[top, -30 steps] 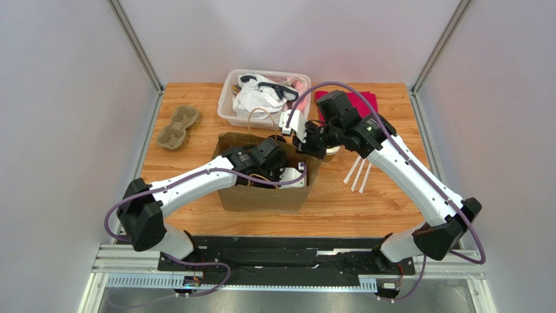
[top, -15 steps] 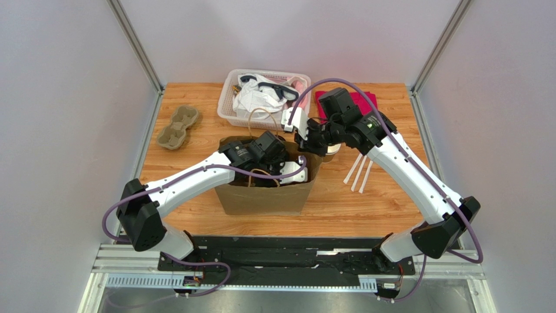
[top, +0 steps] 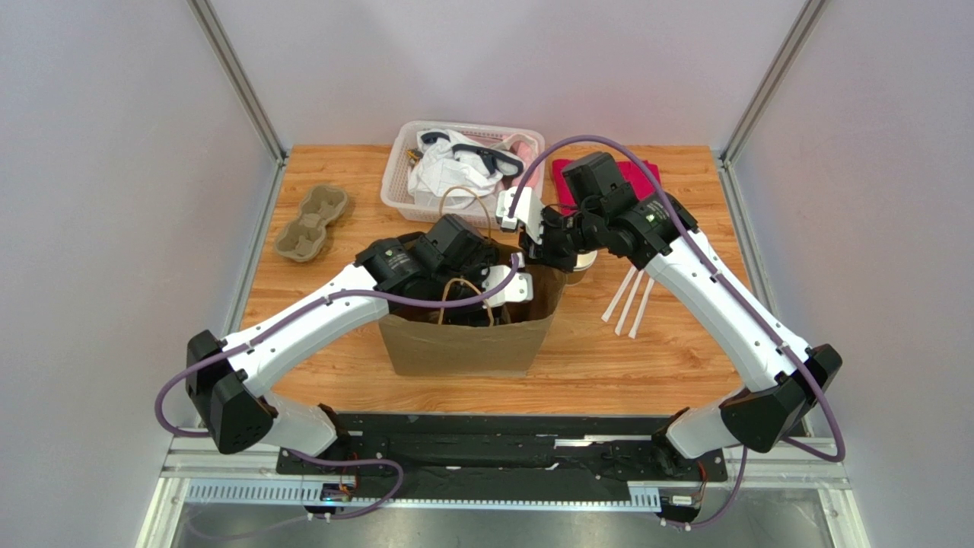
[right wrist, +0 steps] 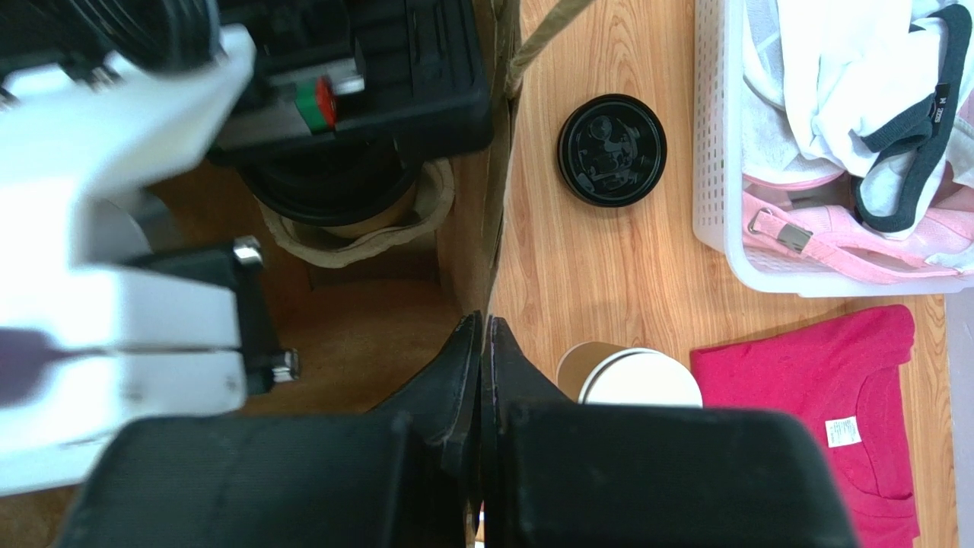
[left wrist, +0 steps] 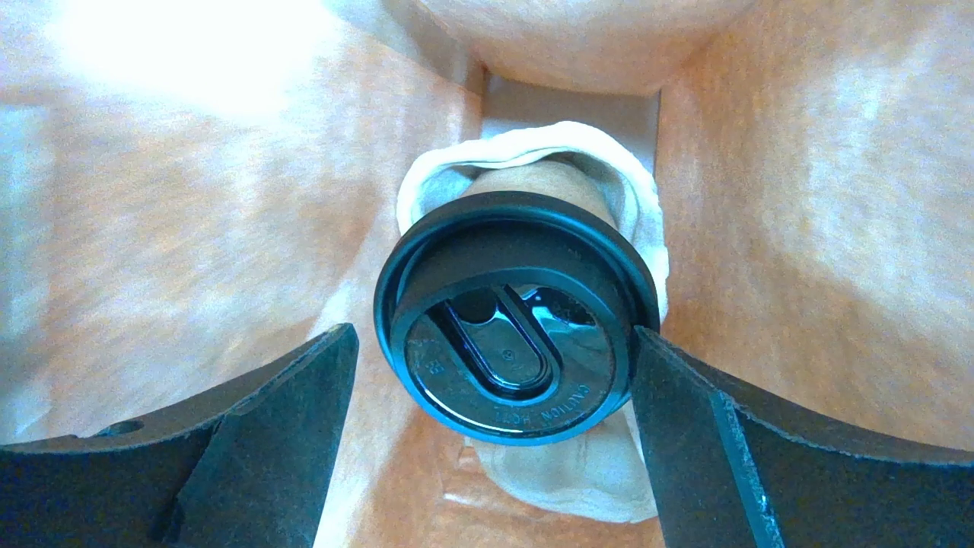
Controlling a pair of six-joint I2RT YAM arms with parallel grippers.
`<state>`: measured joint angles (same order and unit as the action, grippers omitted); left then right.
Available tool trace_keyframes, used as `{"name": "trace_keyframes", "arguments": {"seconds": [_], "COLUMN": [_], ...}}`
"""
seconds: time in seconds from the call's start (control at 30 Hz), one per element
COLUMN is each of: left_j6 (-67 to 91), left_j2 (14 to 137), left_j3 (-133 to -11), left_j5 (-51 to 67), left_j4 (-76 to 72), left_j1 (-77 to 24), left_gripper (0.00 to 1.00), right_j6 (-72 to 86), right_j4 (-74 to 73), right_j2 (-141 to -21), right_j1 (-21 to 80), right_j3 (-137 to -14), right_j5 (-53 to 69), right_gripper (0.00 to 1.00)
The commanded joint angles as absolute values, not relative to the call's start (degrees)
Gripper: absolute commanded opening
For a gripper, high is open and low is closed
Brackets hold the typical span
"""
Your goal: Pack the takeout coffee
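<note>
- Your coffee cup (left wrist: 520, 297) is down inside the paper bag (top: 457, 343), which stands mid-worktop (top: 686, 354) toward the near edge. It's upright with the black lid on, seated in a pulp cup holder (left wrist: 520, 143) at the bag's bottom.
- The left gripper (left wrist: 492, 343) is spread wide around it, one finger on each side of the lid. The finger on the left of the wrist view has a clear gap. The other sits right at the lid's rim and I can't tell if it's touching. Either way you're not squeezing anything.
- Your left arm comes in from the near left corner, elbow out, forearm reaching to the bag, wrist bent down through the mouth. That's why the wrist view looks nearly dead-on at the lid.
- The right gripper (right wrist: 482, 343) is pinched closed on the bag's rim at its far right corner, with the paper wall running up between the fingers. My read is that it's there to hold the mouth open and steady the bag.
- Your right arm stretches up from the near right corner, wrist curled back toward the bag.
- Just outside the bag on the far side are a spare lid (right wrist: 612, 148) and an open cup (right wrist: 640, 383).
- I'd say the cup is packed. Next you'd want to lift the left hand straight up so no finger catches the lid.
</note>
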<state>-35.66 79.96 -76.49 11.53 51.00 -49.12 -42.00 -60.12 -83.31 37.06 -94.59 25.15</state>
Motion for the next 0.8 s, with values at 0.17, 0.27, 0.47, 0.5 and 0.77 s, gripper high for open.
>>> {"name": "trace_keyframes", "arguments": {"seconds": [0.17,0.27,0.47,0.5,0.77], "left_j6": [-31.99,-30.50,-26.64,-26.02,-22.16], "left_j2": [73.39,72.60,72.16,71.98,70.84], "left_j3": [-81.30,-83.40,-89.46,-90.95,-94.83], "left_j5": [13.88,14.15,16.17,16.69,16.61], "left_j4": [51.50,52.56,53.70,53.79,54.49], "left_j1": [-46.85,-45.79,-43.60,-43.42,-42.54], "left_gripper": [0.96,0.96,0.97,0.97,0.98], "right_j6": [-43.59,-43.68,-43.95,-43.95,-44.12], "right_j4": [-60.47,-60.47,-61.26,-61.35,-61.35], "right_j2": [-83.67,-83.85,-84.20,-84.29,-84.11], "right_j1": [36.74,36.74,36.91,36.83,36.83], "right_j3": [-96.59,-97.03,-97.73,-97.73,-97.47], "right_j5": [26.37,26.37,26.19,26.10,25.66], "right_gripper": [0.00,0.00,0.00,0.00,0.02]}}
